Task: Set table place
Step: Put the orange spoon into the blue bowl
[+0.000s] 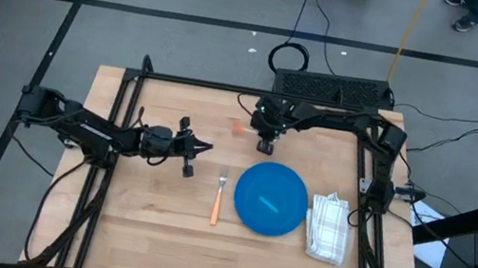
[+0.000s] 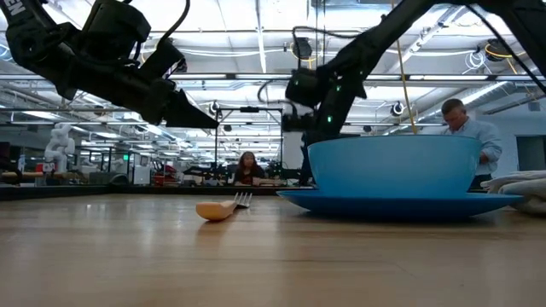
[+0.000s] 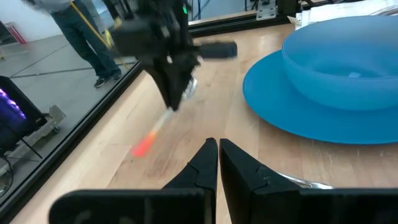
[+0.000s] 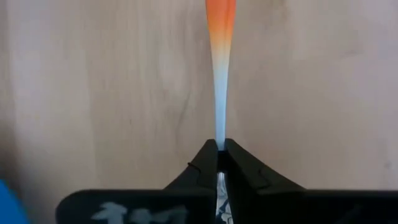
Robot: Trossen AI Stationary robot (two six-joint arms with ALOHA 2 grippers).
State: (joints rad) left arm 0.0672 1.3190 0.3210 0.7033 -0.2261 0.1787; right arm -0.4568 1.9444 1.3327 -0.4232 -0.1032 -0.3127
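The worktop (image 1: 155,236) is pale wooden planks in a thin black frame, carrying a smooth blue plate (image 1: 272,200) with a bowl (image 2: 394,162), an orange-handled fork (image 1: 218,198) and a folded checked cloth (image 1: 329,227). The right tool (image 1: 265,144) hangs behind the plate, fingers clamped on a slim orange-handled utensil (image 4: 220,56). The left tool (image 1: 203,148) hovers left of the fork, fingers together.

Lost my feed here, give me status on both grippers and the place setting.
Right gripper shut on orange-handled utensil, behind blue plate. Left gripper shut, empty, above fork. Napkin beside plate. Nothing blocking.
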